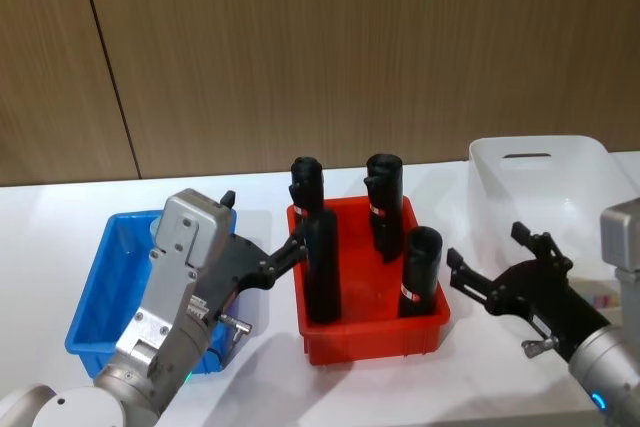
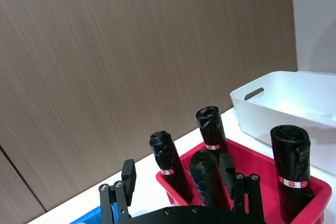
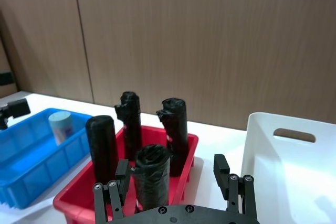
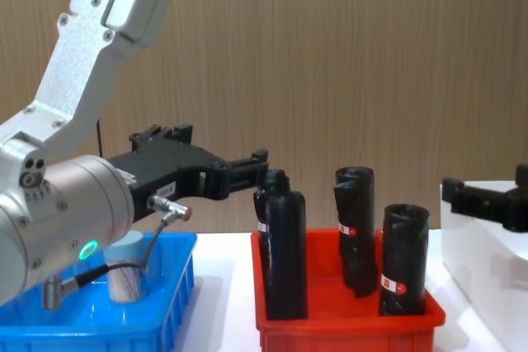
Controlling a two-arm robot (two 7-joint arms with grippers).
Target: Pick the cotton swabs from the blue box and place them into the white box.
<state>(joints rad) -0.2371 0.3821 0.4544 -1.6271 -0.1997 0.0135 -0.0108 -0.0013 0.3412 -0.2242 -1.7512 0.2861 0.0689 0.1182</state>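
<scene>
One cotton swab jar [image 4: 128, 274] stands in the blue box [image 1: 95, 322] at the left, below the left gripper [image 1: 262, 232], whose jaws hang spread and empty. The right gripper [image 1: 495, 265] — jaws also wide, holding nothing — hovers beside the white box [image 1: 535, 192], right of the red bin [image 1: 375, 332].

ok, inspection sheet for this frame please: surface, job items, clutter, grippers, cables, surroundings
Surface: white table.
Job's things: one cotton swabs jar upright in the blue box; white box on the right, contents cannot tell.
Clutter: red bin between the boxes, holding four black rolls.
Grippers: left gripper above the blue box's right side, fingers open, empty; right gripper before the white box, fingers open, empty.
Cables: short cable on the left wrist.
Surroundings: wood-panel wall.
</scene>
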